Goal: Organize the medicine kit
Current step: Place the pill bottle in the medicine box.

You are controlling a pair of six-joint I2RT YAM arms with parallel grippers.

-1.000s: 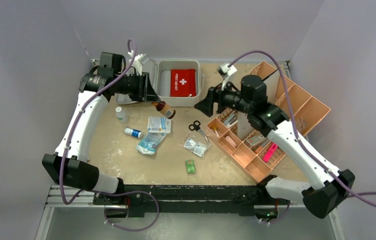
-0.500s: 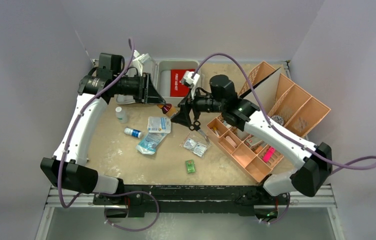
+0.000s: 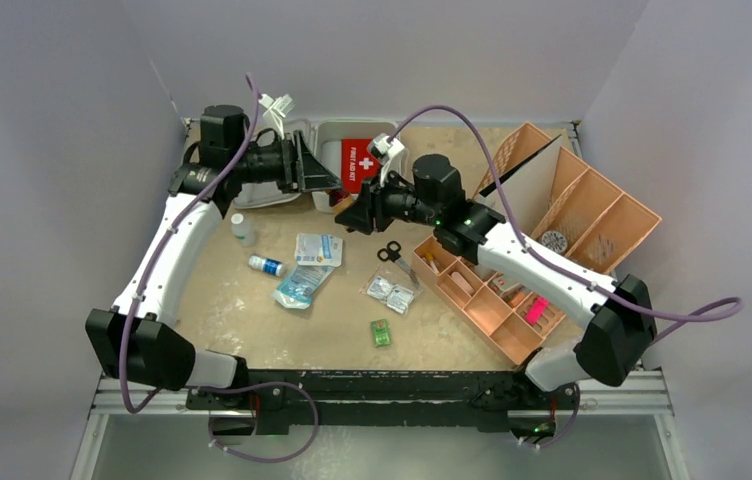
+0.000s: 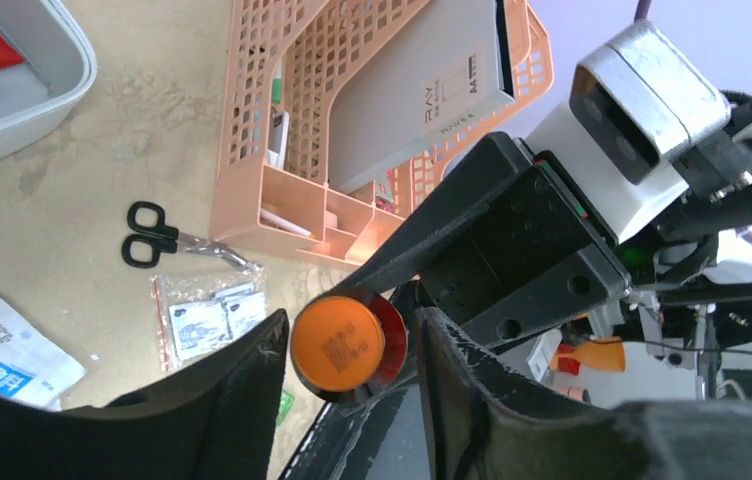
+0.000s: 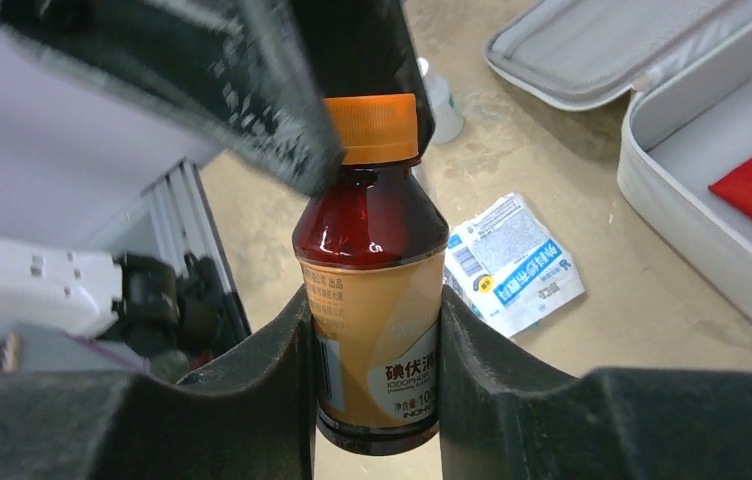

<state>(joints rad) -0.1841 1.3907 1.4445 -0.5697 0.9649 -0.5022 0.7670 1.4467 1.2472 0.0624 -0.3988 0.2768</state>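
While both my grippers meet on the bottle (image 5: 372, 300) above the far part of the tabletop (image 3: 252, 320), the step is a handover, and what matters is that one sure hold exists at every instant. My right gripper (image 5: 372, 335) is closed on the labelled body, a pad pressed against each side. My left gripper (image 4: 350, 330) flanks the orange cap (image 4: 337, 345) at a middling width. I cannot tell whether it grips the cap or merely brackets it (one finger looks to touch, the other shows a sliver of gap).

I judge the right hold should be firm before anything parts, since the brown body looks smooth and could slide. The left should then spread clear of the cap on both sides and back off along the bottle's axis, not sideways, so it does not twist the bottle in the right pads.

The kit (image 3: 357, 131) lies open at the far edge, just beyond the two grippers, with a red pouch (image 3: 364, 165) inside. The bottle then needs lifting over the near wall and setting down beside the pouch.
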